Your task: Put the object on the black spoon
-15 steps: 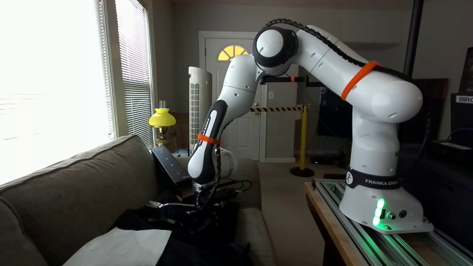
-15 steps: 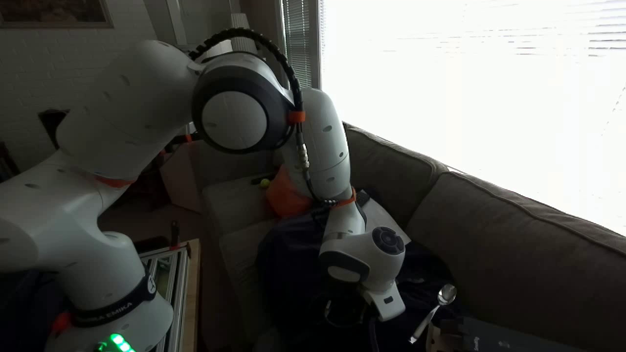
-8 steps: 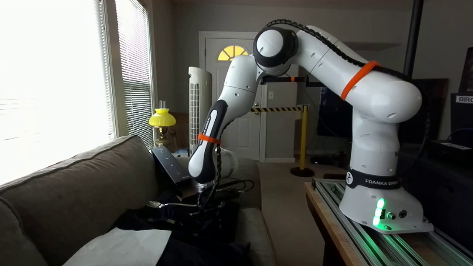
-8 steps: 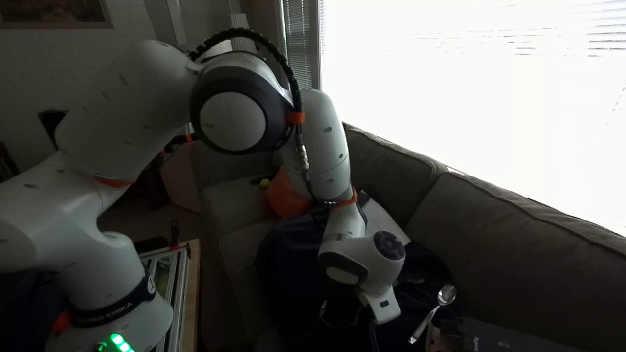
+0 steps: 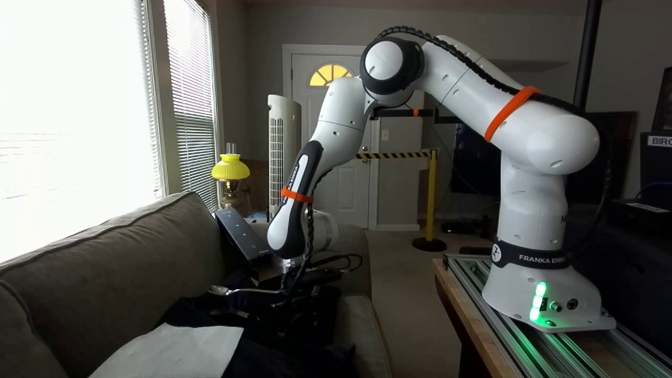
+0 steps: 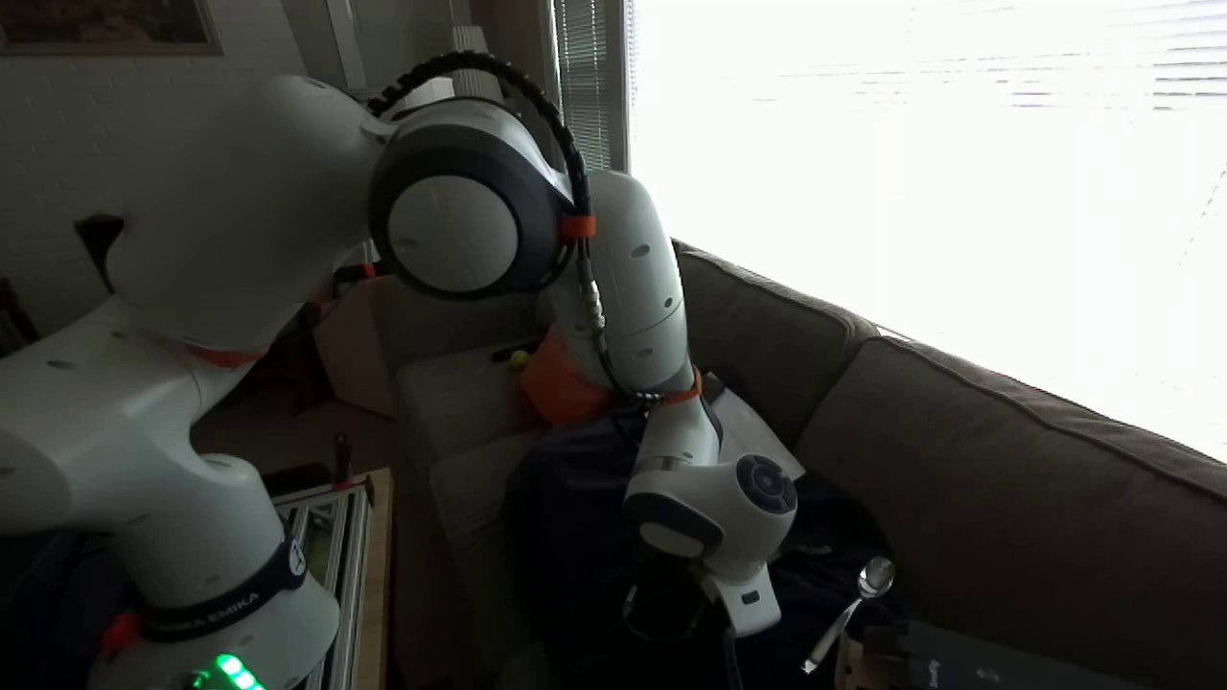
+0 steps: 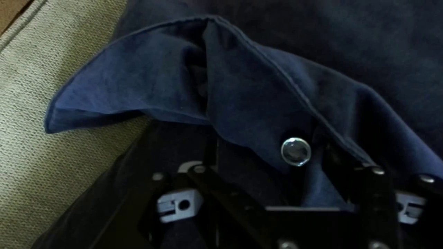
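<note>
Black two-fingered hand (image 7: 270, 150) is spread, nothing pinched. I'd guess the object's that small round shiny disc (image 7: 296, 152) on crumpled navy cloth (image 7: 249, 90), between the hand's tips in the wrist view. Probably light, hard, slippery: pinch opposite rims, unless it's a sewn-on snap, can't tell. Silver metal spoon (image 6: 847, 616) (not black!) lies apart. Dark base band (image 5: 529, 256) reads FRANKA EMIKA; white label (image 5: 660, 140) cuts off after "BIRC".

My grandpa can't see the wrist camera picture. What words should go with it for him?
A round, shiny thing lies against crumpled dark blue cloth, and the robot's black gripper stands open at the bottom of the picture. Pale woven couch fabric shows along the left side.
</note>
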